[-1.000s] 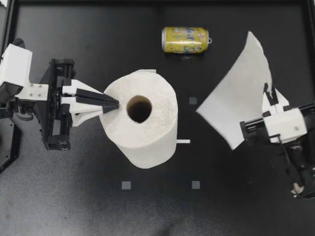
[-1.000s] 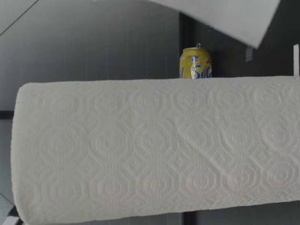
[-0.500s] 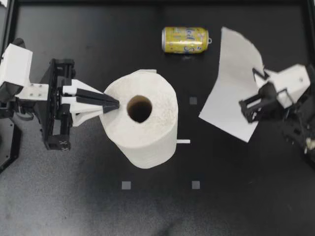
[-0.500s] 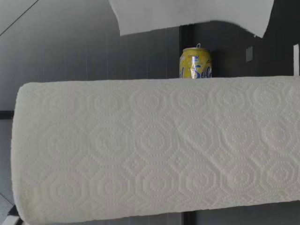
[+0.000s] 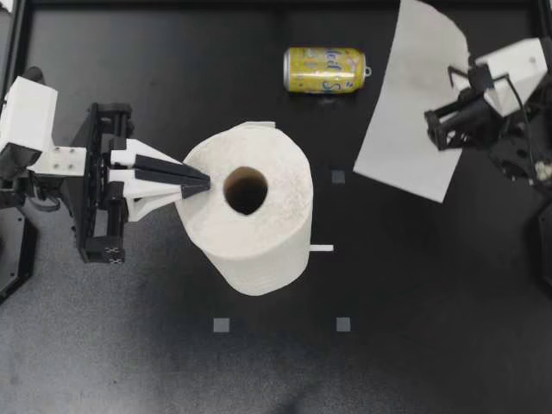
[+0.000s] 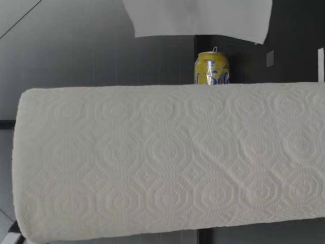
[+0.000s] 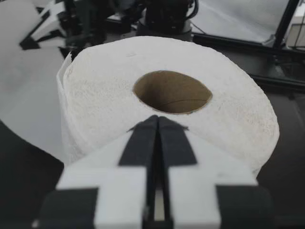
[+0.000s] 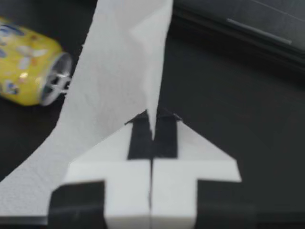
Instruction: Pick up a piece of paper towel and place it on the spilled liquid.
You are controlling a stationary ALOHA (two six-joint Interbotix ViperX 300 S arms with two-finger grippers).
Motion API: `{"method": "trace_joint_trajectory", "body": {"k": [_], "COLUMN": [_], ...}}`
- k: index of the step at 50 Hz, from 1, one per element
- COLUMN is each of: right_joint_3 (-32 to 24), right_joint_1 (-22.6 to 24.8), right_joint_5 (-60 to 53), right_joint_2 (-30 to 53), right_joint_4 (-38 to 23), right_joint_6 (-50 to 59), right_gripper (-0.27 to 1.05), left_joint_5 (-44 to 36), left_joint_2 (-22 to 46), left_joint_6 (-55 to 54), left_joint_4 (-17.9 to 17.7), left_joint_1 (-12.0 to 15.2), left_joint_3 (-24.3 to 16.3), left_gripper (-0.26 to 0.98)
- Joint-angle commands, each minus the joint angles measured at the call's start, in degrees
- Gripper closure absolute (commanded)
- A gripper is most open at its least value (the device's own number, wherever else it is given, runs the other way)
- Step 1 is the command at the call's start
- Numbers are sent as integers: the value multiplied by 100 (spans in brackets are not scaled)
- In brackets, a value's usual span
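My right claw gripped the paper towel sheet above the desk, near the toppled can. My left claw, clenched empty, touched the roll, which half-hid the can at desk level.

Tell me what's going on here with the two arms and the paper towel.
My right claw is shut on a torn-off sheet of white paper towel, holding it up near the yellow drinks can that lies on its side. My left claw is shut, its tips at the top rim of the upright white paper towel roll. The sheet is not yet laid down, and I cannot make out a spill on the black table.
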Motion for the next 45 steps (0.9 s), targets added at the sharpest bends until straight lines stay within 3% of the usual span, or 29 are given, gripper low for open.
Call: {"method": "trace_joint_trajectory", "body": {"k": [1, 14, 45], "right_joint_3": [-167, -545, -853], "right_joint_1": [-325, -984, -1459], "right_joint_5": [-185, -888, -984], "right_joint_2": [88, 765, 1767], "right_joint_4": [-281, -756, -721], "right_joint_6": [9, 9, 26], "right_gripper": [90, 90, 90], "left_joint_5": [35, 18, 18], "left_joint_2": [132, 123, 114], "left_joint_6": [-18, -18, -18], "left_joint_4": [-18, -18, -62], "left_joint_1": [18, 18, 18], "left_joint_3": [44, 53, 62], "left_gripper": [71, 71, 71]}}
